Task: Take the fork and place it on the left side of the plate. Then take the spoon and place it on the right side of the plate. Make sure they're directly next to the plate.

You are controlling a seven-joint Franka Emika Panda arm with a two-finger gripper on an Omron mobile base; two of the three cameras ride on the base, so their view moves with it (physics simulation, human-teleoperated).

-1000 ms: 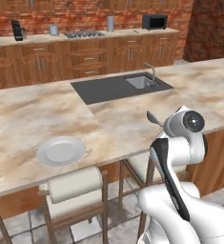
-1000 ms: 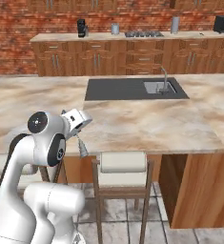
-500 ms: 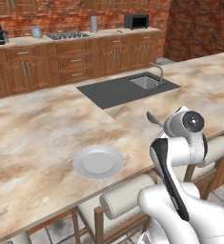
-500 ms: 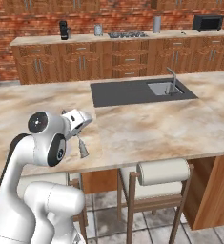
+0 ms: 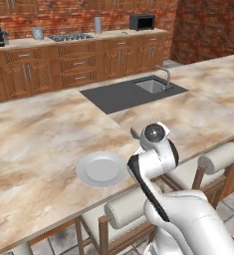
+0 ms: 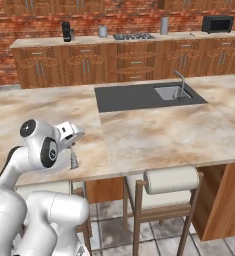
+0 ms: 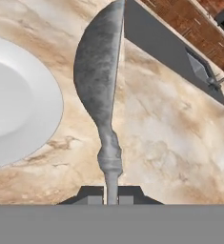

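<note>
My gripper is shut on the thin handle of the spoon, whose grey oval bowl points away from the hand and shows edge-on. It hangs over the marble counter just to the right of the white plate. From the right base camera, the gripper sits at the counter's near edge with the spoon hanging below it. In the left base view the round plate lies near the counter's front edge, just left of my arm. The fork is out of view.
A dark inset panel with a sink and tap lies across the counter beyond the plate. Padded stools stand under the near edge. Cabinets and appliances line the back brick wall.
The base has driven sideways, so the whole scene has shifted and the plate now lies close beside the arm. The gripper has stayed shut on the spoon.
</note>
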